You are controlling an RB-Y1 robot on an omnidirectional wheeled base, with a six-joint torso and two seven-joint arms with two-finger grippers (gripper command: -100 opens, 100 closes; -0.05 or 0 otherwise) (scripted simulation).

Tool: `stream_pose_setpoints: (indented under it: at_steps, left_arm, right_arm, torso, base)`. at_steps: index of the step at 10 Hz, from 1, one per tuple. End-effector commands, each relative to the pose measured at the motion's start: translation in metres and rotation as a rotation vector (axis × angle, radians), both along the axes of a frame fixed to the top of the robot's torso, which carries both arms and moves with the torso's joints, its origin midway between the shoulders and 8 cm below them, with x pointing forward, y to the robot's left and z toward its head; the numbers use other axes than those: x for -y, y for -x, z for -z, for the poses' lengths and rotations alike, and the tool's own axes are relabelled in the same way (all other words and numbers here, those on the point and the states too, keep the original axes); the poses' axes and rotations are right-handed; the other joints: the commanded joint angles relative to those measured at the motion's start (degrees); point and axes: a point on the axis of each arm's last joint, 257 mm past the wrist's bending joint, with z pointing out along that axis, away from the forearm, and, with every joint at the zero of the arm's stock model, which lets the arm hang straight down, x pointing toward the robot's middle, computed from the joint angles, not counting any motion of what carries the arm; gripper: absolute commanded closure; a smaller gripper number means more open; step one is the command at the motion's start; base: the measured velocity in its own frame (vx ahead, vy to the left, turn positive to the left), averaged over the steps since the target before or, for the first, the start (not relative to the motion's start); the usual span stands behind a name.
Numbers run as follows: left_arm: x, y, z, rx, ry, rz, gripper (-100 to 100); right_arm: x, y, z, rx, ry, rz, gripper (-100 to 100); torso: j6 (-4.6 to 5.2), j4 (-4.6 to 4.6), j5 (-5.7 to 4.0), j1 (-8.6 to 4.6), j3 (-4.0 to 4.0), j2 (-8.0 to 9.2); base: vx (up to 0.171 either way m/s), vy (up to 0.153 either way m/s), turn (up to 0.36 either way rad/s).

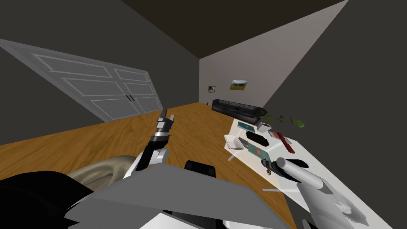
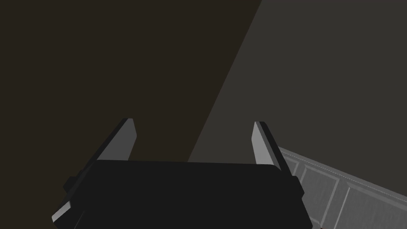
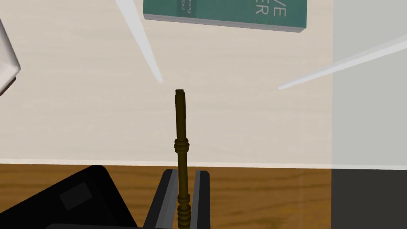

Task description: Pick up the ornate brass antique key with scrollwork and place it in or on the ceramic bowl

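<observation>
My right gripper (image 3: 186, 173) is shut on a dark brass key (image 3: 181, 119). The key's ringed shank juts forward from the fingers, over the near edge of a pale table (image 3: 79, 119). In the head view the right gripper (image 1: 267, 165) hangs above that edge, with the key (image 1: 269, 171) a small dark shape at its tip. The white bowl (image 1: 233, 142) stands on the table's near corner, further along from the gripper, and its rim (image 3: 6, 67) shows at the side of the right wrist view. My left gripper (image 1: 165, 117) is raised over the floor, and its fingers (image 2: 260, 143) stand open and empty.
A teal book (image 3: 226, 12) lies on the table just ahead of the key. Further along are a black object (image 1: 256, 139), a red item (image 1: 285, 142) and a plant (image 1: 284, 119). My own dark base (image 1: 200, 167) stands by the table edge, and a black sofa (image 1: 238, 108) lies beyond.
</observation>
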Motion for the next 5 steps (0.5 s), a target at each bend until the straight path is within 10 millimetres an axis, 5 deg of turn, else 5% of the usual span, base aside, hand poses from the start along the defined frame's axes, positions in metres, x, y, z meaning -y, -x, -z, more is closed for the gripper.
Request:
stream_pose_setpoints:
  at_steps: [1, 5]
  left_arm:
    - [0.000, 0.000, 0.000, 0.000, 0.000, 0.000, 0]
    - [0.000, 0.000, 0.000, 0.000, 0.000, 0.000, 0]
  right_arm:
    - [-0.002, -0.006, -0.003, 0.027, -0.021, 0.020, 100]
    - [-0.012, -0.029, -0.016, 0.118, -0.098, 0.080, 100]
  torso:
    - [0.00, 0.00, 0.00, 0.00, 0.00, 0.00]
    - [-0.06, 0.04, 0.02, 0.11, 0.00, -0.04]
  base:
    - [0.116, 0.171, 0.128]
    - [0.141, 0.179, 0.196]
